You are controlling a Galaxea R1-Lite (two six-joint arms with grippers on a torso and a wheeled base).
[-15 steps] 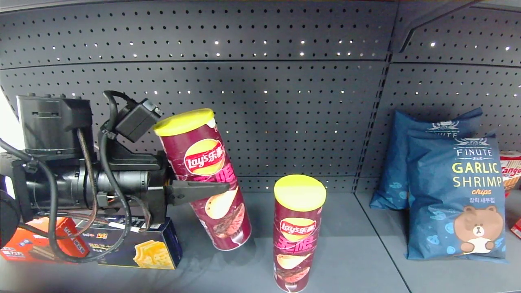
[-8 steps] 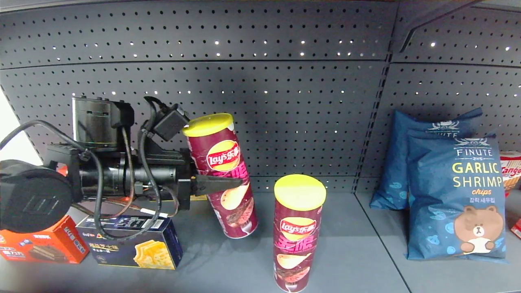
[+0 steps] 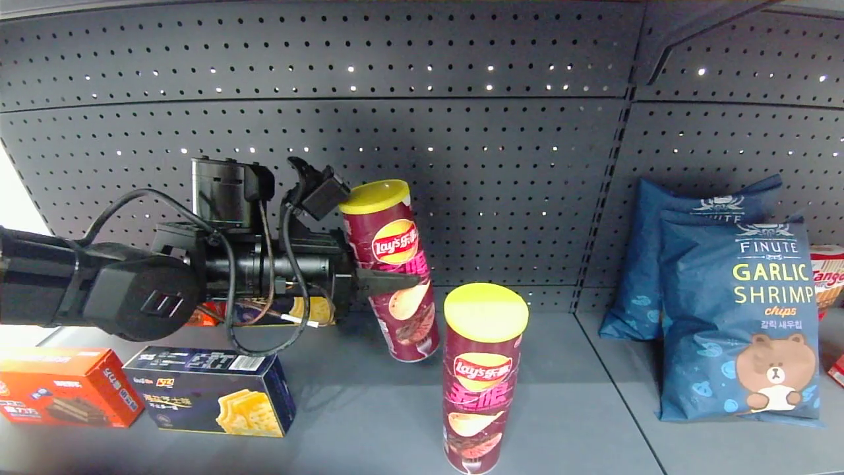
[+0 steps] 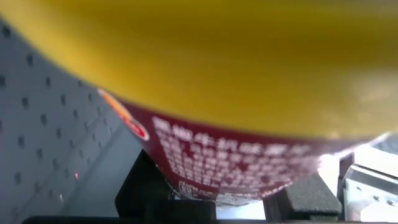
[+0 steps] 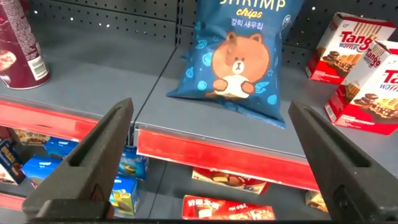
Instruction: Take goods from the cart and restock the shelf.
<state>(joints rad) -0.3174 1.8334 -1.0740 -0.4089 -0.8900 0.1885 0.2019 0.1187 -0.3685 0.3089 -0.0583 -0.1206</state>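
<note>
My left gripper [image 3: 389, 282] is shut on a maroon chip can [image 3: 390, 269] with a yellow lid, holding it tilted just above the grey shelf [image 3: 567, 402], behind and left of a second, upright maroon chip can [image 3: 483, 376]. Close up in the left wrist view, the held can [image 4: 236, 158] sits between the dark fingers [image 4: 146, 190]. My right gripper [image 5: 211, 168] is open in front of the shelf's red edge, its two dark fingers spread wide below a blue shrimp chip bag [image 5: 239, 56].
A dark blue cracker box [image 3: 214, 399] and an orange box [image 3: 62, 389] lie at the shelf's left front. Blue shrimp chip bags [image 3: 738, 310] lean at the right, with red-and-white wafer boxes [image 5: 367, 68] beyond. A perforated panel [image 3: 461, 132] backs the shelf. Lower shelves hold more boxes [image 5: 227, 208].
My left arm has carried the held can to the right and deeper into the shelf, closer to the upright can. The can has stayed tilted.
</note>
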